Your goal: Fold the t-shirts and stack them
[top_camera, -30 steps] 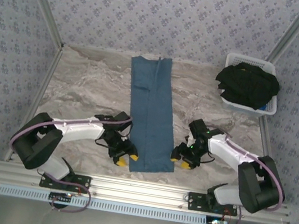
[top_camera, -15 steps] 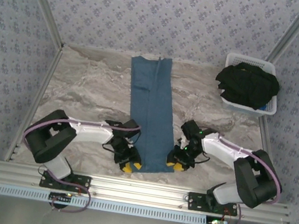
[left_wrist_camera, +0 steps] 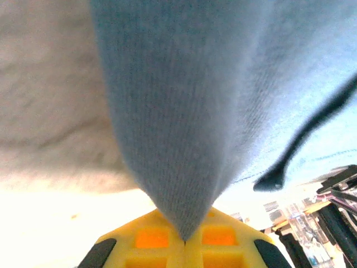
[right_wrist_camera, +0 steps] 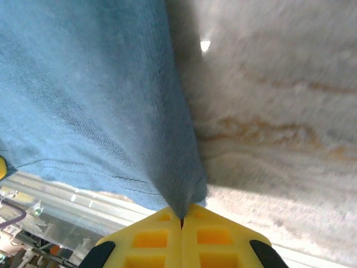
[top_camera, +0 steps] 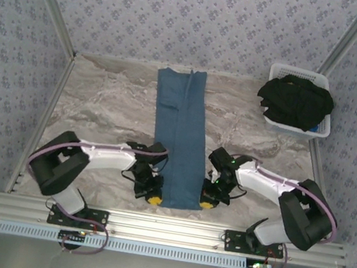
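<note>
One teal shirt (top_camera: 178, 134) lies as a long narrow strip on the counter (top_camera: 101, 105), both pairs of jaws pinching its near corners. One basket (top_camera: 290, 71) holds black shirts (top_camera: 296, 101).

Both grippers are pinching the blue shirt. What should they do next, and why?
Probably lift together slightly. The left gripper and right gripper are shut on the near corners of the blue shirt, which lies in a long strip, so raising that edge could start folding it toward the far end.
</note>
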Available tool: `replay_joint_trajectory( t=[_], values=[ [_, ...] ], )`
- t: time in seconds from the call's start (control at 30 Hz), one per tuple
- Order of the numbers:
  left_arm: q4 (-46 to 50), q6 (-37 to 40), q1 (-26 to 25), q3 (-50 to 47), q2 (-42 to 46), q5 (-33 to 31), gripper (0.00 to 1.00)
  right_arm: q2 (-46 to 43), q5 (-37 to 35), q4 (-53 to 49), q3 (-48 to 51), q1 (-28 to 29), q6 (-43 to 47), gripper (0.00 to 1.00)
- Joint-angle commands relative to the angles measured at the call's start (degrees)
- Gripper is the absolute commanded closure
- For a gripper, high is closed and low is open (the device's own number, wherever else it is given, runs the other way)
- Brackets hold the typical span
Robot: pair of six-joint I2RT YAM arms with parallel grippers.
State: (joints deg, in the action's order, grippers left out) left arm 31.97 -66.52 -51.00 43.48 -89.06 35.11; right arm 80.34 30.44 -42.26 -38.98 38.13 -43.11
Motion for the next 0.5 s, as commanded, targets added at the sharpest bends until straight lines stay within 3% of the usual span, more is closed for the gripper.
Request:
replay_joint_trajectory(
  t=[0.0, 0.27, 0.47],
  values=[
    [5.7, 0.1, 1.1, 1.0, 6.8, -3.1, 1.00, -2.9, 0.5, -6.3, -4.6, 0.7, -1.8, 1.00],
    [3.1, 1.2, 14.1, 7.6, 8.4, -5.0, 1.00, 2.4, -0.3, -8.8, -17.7, -4.9, -0.5, 1.00],
    [3.4, 5.1, 24.0, 20.4, 1.2, -3.6, 1.00, 13.1, -2.3, -11.9, -36.1, -10.0, 3.7, 1.00]
  ],
)
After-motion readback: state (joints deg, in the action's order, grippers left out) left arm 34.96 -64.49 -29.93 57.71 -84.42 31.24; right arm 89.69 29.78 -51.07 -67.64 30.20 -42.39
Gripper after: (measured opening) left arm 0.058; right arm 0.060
